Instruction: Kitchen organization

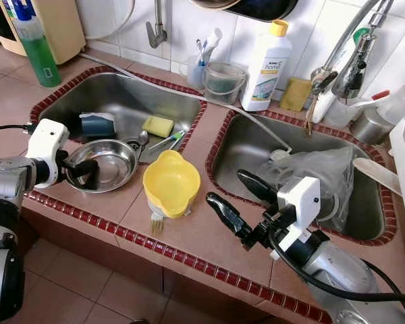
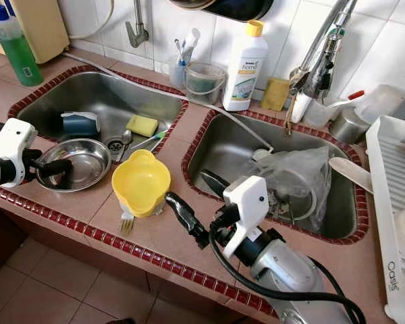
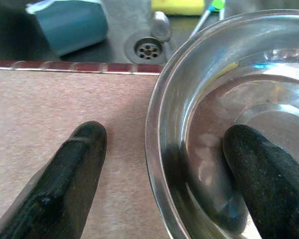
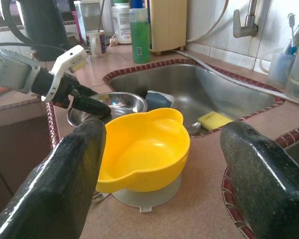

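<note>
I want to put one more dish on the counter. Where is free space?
Bare tile lies along the front edge between the yellow bowl and the right gripper, which is open above it. The left front corner is crowded: the left gripper straddles the steel bowl's rim. Bottles and cups fill the back ledge.

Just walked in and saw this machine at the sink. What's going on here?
The robot is tidying a kitchen counter with two sinks. Its left gripper has its fingers open astride the rim of a steel bowl at the edge of the left sink, one finger inside and one outside. Its right gripper hovers open over the counter beside a yellow bowl, holding nothing.
</note>
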Controlling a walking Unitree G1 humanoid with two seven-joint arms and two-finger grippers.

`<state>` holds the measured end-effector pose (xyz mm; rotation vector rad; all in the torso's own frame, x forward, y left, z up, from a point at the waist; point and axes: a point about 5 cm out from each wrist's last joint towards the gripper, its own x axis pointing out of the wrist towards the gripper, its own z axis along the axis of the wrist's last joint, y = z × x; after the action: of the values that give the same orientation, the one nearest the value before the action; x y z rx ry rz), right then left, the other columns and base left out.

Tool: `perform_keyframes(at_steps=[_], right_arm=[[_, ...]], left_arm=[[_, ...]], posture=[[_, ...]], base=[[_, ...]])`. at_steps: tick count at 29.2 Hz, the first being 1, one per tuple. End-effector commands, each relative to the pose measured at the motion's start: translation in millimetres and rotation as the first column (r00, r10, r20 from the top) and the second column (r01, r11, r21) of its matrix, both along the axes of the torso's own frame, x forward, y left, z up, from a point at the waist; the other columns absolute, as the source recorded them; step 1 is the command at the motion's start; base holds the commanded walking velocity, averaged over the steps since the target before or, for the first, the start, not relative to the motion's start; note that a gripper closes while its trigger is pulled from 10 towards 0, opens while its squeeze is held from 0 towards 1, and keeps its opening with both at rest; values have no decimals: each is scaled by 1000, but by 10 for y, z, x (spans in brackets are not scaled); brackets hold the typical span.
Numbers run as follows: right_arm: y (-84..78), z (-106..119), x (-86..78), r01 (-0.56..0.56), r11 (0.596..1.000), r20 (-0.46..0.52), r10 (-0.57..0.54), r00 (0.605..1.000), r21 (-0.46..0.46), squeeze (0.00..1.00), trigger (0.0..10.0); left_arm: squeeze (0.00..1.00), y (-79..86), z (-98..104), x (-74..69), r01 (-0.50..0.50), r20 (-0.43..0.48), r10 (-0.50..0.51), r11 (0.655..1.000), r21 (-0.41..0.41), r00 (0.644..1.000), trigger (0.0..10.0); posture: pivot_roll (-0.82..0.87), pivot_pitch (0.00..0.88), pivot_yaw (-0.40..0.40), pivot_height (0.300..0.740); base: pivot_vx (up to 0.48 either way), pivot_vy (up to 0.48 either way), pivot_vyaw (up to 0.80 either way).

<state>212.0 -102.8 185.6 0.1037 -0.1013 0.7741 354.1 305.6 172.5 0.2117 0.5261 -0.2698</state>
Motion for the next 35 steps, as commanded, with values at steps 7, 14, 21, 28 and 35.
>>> perform_keyframes(at_steps=[7, 14, 21, 28, 35], right_arm=[[41, 74, -89, -68, 998, 14, 68, 998, 9, 0, 10000], [61, 90, -186, -145, 989, 4, 145, 989, -9, 0, 10000], [54, 94, -196, -147, 989, -4, 147, 989, -11, 0, 10000], [51, 90, -201, -149, 989, -7, 149, 989, -14, 0, 10000], [59, 89, -196, -149, 989, -7, 149, 989, -13, 0, 10000]], left_arm=[[0, -34, -24, -14, 21, -9, -21, 1000, -15, 1000, 0], [0, -54, -14, -14, 40, -4, -41, 999, -15, 999, 0], [0, -67, -10, -12, 42, 0, -42, 999, -19, 999, 0], [0, -64, 2, -14, 47, 4, -46, 999, -16, 999, 0], [0, -64, -2, -18, 44, 7, -44, 999, -10, 999, 0]], posture=[[40, 128, -85, 740], [32, 130, -83, 740], [30, 133, -83, 740], [31, 132, -83, 740], [34, 126, -86, 740]], base=[[0, 0, 0], [0, 0, 0], [0, 0, 0], [0, 0, 0], [0, 0, 0]])
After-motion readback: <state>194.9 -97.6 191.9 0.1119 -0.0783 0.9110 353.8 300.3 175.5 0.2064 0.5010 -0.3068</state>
